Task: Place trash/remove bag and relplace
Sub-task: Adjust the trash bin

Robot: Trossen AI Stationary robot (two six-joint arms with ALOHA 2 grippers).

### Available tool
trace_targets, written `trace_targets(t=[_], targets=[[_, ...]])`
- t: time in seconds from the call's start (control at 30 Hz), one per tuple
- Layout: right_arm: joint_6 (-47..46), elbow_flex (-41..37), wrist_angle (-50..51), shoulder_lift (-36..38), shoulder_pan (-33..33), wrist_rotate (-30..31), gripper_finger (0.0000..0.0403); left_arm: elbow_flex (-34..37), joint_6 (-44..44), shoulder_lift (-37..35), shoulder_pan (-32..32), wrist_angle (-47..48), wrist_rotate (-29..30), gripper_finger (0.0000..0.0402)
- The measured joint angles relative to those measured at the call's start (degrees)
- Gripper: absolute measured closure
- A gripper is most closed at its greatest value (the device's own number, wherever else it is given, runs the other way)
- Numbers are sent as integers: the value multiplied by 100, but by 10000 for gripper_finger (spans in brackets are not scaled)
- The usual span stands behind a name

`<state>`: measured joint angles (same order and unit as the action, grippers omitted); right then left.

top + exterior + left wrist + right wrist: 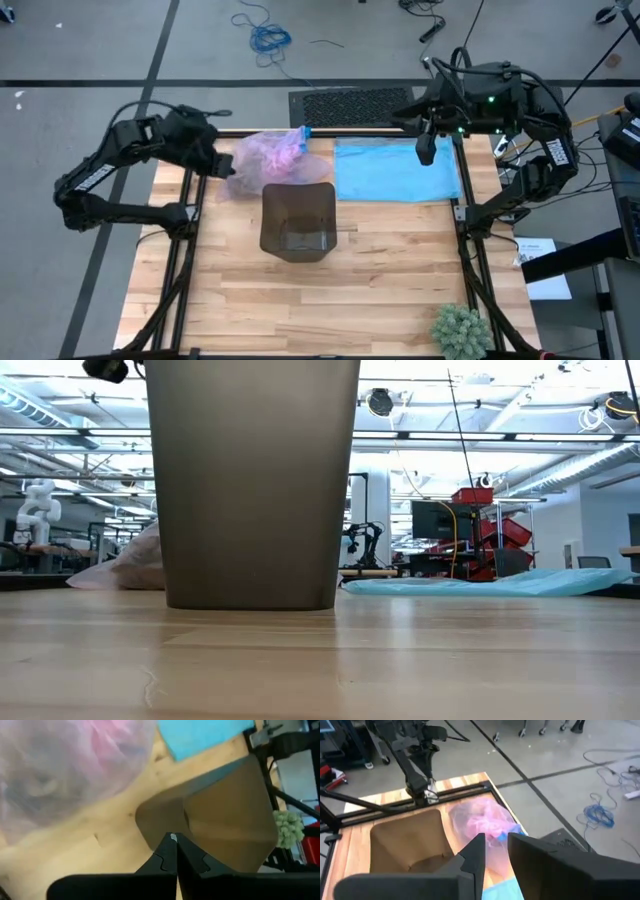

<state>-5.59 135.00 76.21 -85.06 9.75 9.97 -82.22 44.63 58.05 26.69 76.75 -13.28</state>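
Note:
The lavender-pink bag (268,162) lies bunched on its side on the table near the far edge, just beyond the empty brown bin (297,222), which stands upright mid-table. The trash is hidden; only dim lumps show through the bag's wall (60,770). My left gripper (228,170) hangs shut and empty above the table, beside the bag's left end. At the far right my right gripper (425,155) is raised above a flat light blue plastic bag (395,172). Its fingers (475,855) stand apart with nothing between them.
A green spiky plant (462,330) stands at the near right corner. The light blue bag covers the far right of the table. Black frame rails run along both sides. Bare wood lies in front of the bin.

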Motion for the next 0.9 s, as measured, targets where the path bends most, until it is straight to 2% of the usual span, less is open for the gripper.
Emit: trace_targets(t=[0.13,0.27,0.37,0.53,0.67,0.83,0.9], targets=[[-91,0,573,0,194,-279,337,467,370,234,-367,-541,-2,402],[19,0,1080,-17,528,-265,356,803,738,595,-833,-1440,18,402],[74,0,1162,-53,981,-299,375,872,1066,974,-1093,-2157,120,402],[273,-125,1354,-142,1859,-956,400,857,1356,1610,-1380,-3083,179,402],[716,-614,1374,-188,2409,-1552,400,843,1292,2006,-1558,-3729,170,402],[827,-1466,1178,-201,2782,-1597,392,147,424,2062,-1465,-3774,220,402],[806,-1703,1010,-201,2807,-1617,387,-248,64,2019,-1357,-3459,214,402]])
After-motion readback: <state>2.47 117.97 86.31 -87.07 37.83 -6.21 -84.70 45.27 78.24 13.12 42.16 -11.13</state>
